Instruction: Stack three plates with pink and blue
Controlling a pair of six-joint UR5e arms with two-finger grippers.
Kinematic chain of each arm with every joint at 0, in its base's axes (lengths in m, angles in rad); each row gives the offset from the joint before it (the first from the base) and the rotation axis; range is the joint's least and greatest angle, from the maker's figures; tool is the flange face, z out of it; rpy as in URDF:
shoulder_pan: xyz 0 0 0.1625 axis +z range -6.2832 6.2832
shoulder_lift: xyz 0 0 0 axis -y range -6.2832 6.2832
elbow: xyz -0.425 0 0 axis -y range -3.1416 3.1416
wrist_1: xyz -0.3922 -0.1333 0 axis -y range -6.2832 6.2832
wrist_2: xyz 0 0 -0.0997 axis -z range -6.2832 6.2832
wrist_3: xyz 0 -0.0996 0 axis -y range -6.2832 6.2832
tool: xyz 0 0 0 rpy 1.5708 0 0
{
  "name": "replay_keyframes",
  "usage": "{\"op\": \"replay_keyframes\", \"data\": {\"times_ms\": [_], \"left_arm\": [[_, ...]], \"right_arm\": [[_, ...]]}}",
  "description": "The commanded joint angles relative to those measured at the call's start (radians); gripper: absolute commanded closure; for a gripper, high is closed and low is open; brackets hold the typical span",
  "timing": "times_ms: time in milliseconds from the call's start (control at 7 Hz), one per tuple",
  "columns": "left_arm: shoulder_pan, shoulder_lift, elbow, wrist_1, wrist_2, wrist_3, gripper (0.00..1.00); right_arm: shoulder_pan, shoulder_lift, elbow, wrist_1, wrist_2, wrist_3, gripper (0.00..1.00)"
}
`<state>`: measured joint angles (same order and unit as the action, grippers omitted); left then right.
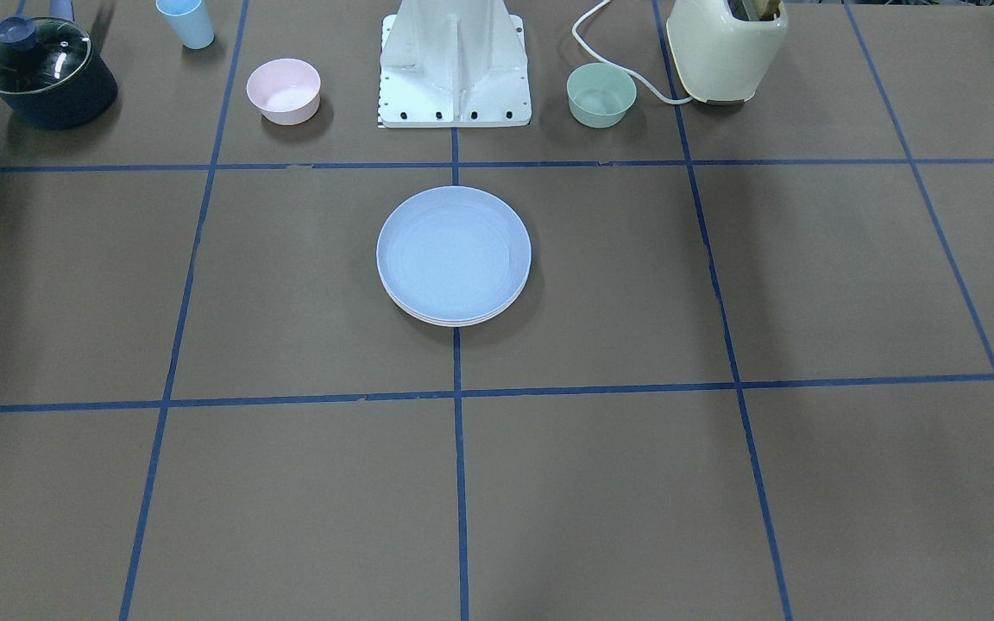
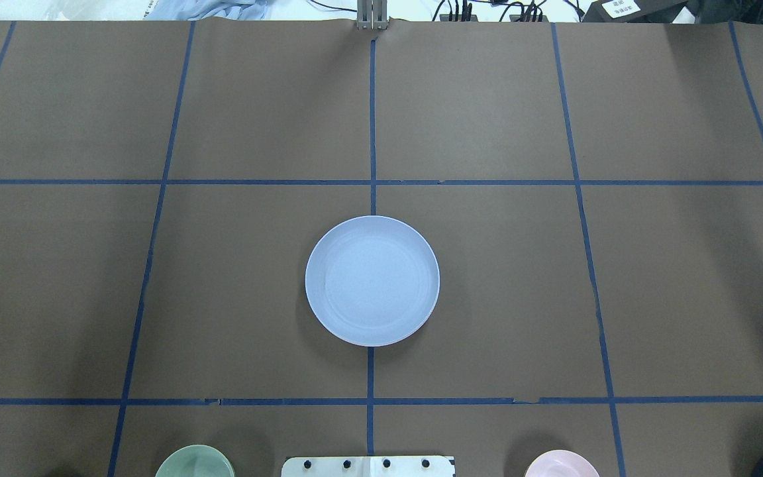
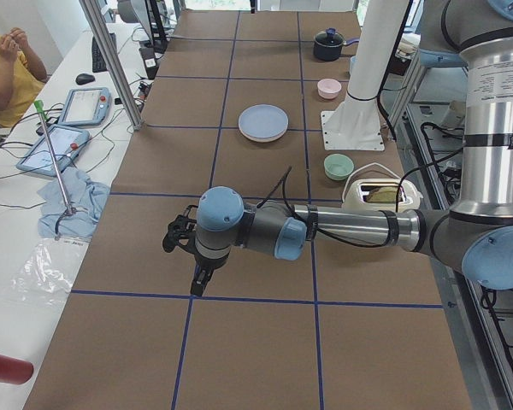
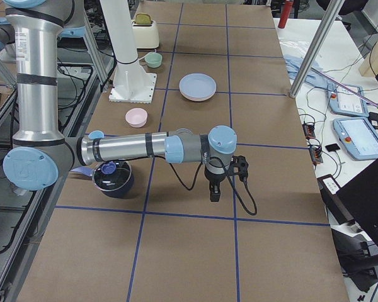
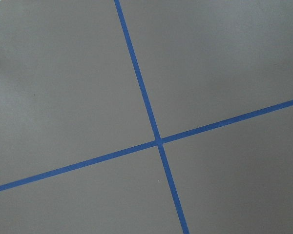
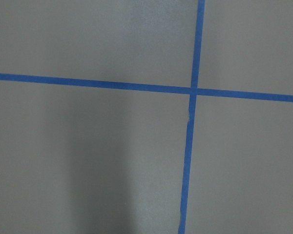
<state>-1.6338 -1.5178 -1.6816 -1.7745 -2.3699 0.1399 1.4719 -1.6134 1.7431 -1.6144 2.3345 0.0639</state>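
We are hovering our left gripper and right gripper above the table near its two ends; we cannot tell whether either claw is open. Farther in, at the centre, the blue plate is lying on top of the stack, with the paler plates beneath showing only their rims.

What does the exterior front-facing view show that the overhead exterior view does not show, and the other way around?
Only the front-facing view shows the light blue cup, the cream toaster, and the rims of the lower plates under the blue plate. Only the overhead view shows the cables and the cloth beyond the far table edge; there the stack looks like a single plate. Both show the blue plate on top at the centre, the pink bowl, the green bowl and the white base.
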Motion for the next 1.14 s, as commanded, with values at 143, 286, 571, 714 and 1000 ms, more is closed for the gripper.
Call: {"op": "replay_keyframes", "data": {"times_ms": [143, 286, 571, 714, 1000], "left_arm": [[0.002, -0.005, -0.003, 0.001, 0.0, 0.001, 0.0], [0.002, -0.015, -0.006, 0.001, 0.001, 0.0, 0.0], [0.003, -0.03, -0.012, 0.001, 0.001, 0.0, 0.0], [0.003, -0.028, -0.013, 0.001, 0.0, 0.001, 0.0], [0.003, -0.025, -0.012, 0.001, 0.0, 0.001, 0.0]], "right_arm": [[-0.001, 0.004, -0.014, 0.001, -0.001, 0.005, 0.0], [-0.001, 0.012, -0.023, 0.001, -0.001, 0.005, 0.0], [-0.001, 0.024, -0.056, 0.028, 0.0, 0.007, 0.0], [-0.001, 0.024, -0.071, 0.051, 0.0, 0.011, 0.0], [-0.005, 0.033, -0.105, 0.077, 0.002, 0.011, 0.0]]}}
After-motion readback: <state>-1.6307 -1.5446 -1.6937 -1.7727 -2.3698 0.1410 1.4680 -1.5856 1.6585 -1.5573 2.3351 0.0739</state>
